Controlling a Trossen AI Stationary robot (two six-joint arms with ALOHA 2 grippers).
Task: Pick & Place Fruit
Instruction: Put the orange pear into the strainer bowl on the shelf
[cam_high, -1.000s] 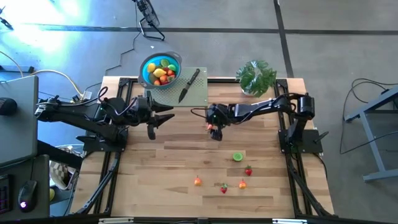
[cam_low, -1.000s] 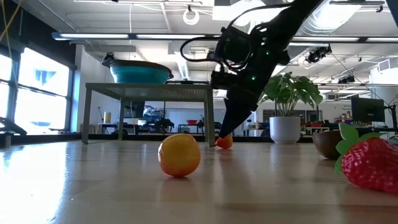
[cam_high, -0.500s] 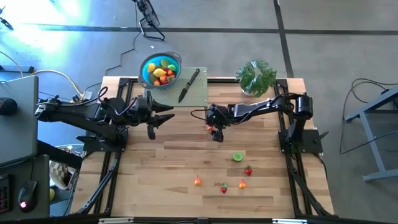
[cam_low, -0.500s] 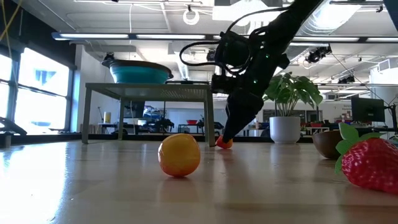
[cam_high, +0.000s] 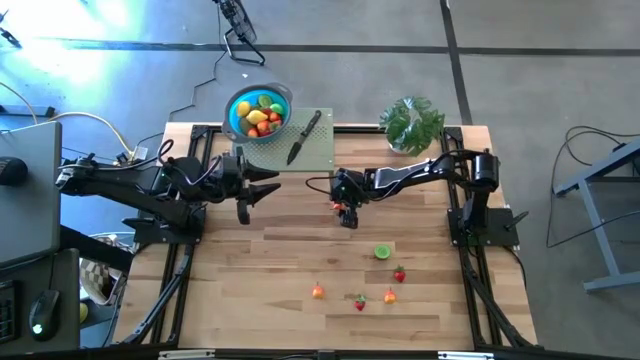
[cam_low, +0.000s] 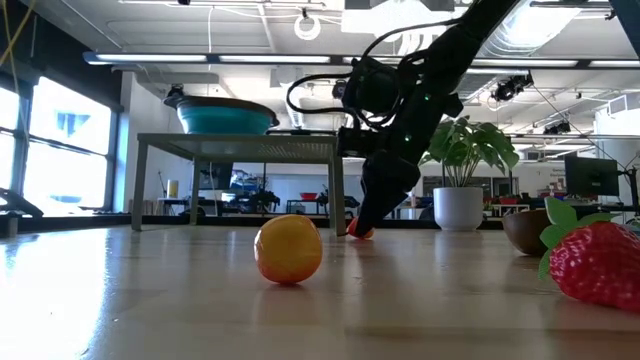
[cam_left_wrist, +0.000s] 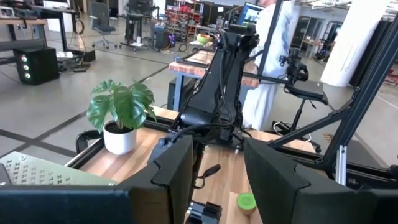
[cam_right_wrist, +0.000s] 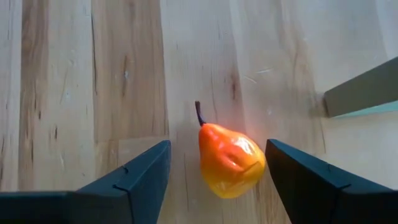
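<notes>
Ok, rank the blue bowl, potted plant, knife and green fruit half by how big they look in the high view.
1. blue bowl and potted plant: look about alike, so no ranking between them
2. knife
3. green fruit half

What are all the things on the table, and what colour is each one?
bowl: one, blue, on the raised shelf at the table's back edge, full of fruit
knife: one, black handle, on the shelf beside the bowl
plant: one, green leaves in a white pot, back right corner
pear: one, orange and red, lying on the wood between the right gripper's jaws
loose fruit: five small pieces, one green, the rest red or orange, near the table's front
left gripper: one, dark, waiting beside the shelf
right gripper: one, dark, jaws open around the pear
</notes>
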